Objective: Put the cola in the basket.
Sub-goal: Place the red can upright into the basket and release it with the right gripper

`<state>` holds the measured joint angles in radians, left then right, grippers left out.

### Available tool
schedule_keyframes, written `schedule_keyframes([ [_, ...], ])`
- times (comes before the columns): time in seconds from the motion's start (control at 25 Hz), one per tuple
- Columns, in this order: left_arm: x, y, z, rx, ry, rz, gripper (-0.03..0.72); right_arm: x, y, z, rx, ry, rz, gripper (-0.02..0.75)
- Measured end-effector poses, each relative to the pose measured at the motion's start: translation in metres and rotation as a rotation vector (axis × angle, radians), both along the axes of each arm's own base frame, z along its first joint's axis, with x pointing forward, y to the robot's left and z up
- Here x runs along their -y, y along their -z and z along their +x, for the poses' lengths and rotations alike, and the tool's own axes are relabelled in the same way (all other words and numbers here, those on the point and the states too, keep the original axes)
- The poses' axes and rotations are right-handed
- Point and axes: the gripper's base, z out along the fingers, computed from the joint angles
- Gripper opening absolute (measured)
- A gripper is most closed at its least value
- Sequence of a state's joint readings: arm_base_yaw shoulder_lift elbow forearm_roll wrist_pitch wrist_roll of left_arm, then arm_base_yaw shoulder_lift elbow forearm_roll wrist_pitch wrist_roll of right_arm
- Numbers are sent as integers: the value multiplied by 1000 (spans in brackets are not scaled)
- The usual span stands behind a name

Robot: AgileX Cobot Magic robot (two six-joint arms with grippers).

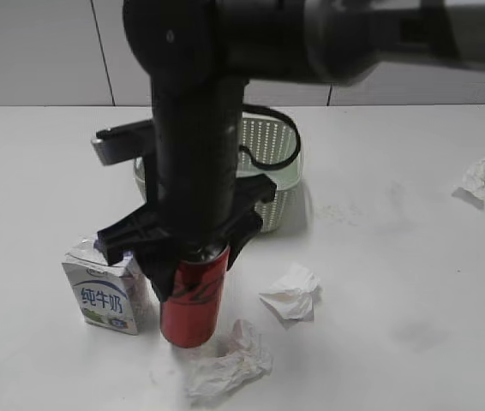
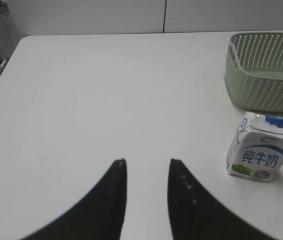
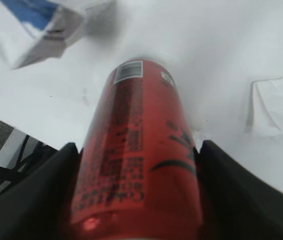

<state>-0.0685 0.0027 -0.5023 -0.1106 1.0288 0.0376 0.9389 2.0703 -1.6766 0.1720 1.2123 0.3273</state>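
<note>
One cola (image 1: pixel 193 300) hangs just off the table (image 1: pixel 397 257), its upper part clamped between the right gripper's (image 1: pixel 189 257) fingers. One milk carton (image 1: pixel 105 291) sits just beside it, one basket (image 1: pixel 270 163) behind. Three crumpled tissues, probably, lie around. The left gripper (image 2: pixel 146 165) hangs slightly parted, holding nothing.

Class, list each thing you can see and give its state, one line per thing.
cola: just off the table, gripped near its top.
right gripper: fingers shut on the cola.
left gripper: open, holding nothing.
basket: upright; no contents show.
milk carton: standing, top crumpled.
tissues: crumpled.
</note>
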Motion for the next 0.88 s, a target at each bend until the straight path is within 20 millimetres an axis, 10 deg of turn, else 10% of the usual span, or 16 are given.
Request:
schedule_keyframes([
  [0.52, 0, 0, 0, 0, 0, 0, 228, 21, -102, 1, 231, -113, 184, 524],
  [0.88, 0, 0, 0, 0, 0, 0, 228, 52, -129, 89, 404, -67, 242, 524],
])
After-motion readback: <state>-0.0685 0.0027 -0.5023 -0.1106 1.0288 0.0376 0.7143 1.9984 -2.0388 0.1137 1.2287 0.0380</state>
